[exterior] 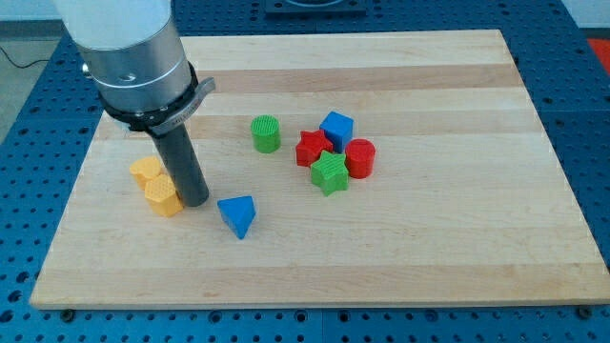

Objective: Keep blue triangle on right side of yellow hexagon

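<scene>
The blue triangle [237,214] lies on the wooden board at the lower middle-left. The yellow hexagon [162,195] lies to its left, touching a second yellow block [147,172] of unclear shape just above-left of it. My tip [194,201] rests on the board right beside the yellow hexagon's right side, between the hexagon and the blue triangle. A small gap separates my tip from the triangle.
A green cylinder [266,133] stands at the middle. To its right is a tight cluster: a blue cube [336,128], a red star-like block [312,148], a green star [330,172] and a red cylinder [360,158]. The wooden board [429,238] ends at a blue perforated table.
</scene>
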### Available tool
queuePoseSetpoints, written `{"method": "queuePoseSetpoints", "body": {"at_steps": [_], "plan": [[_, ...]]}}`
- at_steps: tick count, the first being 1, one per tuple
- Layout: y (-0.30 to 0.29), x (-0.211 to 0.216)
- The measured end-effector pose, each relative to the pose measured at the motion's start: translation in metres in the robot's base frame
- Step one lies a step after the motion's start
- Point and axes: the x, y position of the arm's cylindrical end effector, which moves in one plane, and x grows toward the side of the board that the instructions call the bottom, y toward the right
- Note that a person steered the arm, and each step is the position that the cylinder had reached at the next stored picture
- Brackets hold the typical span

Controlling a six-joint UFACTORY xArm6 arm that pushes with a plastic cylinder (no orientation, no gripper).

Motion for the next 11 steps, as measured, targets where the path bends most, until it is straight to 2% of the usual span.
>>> {"method": "queuePoseSetpoints", "body": {"at_steps": [1, 3, 4, 6, 7, 9, 11], "plan": [[0.000, 0.000], [-0.002, 0.047], [0.018, 0.069], [0.065, 0.072], [0.048, 0.072], [0.040, 0.016], [0.056, 0.072]]}}
